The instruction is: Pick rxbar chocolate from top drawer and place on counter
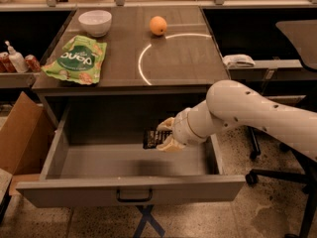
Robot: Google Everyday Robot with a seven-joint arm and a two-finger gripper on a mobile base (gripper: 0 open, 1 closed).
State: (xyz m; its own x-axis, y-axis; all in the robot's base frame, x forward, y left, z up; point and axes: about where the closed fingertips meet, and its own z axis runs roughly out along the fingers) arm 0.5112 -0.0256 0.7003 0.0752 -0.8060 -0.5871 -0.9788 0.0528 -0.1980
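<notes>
The top drawer [74,162] stands pulled open below the counter [188,58], which has a white arc line on it. My gripper [161,135] is inside the drawer at its right side, shut on the rxbar chocolate [151,138], a small black bar. The bar is held lifted above the drawer floor, in front of the dark back wall. My white arm comes in from the right over the drawer's right wall.
On the counter lie a green snack bag [74,59] at left, a white bowl [95,21] at back left and an orange [158,25] at back centre. A cardboard box [20,138] stands left of the drawer. An office chair base [277,172] is at right.
</notes>
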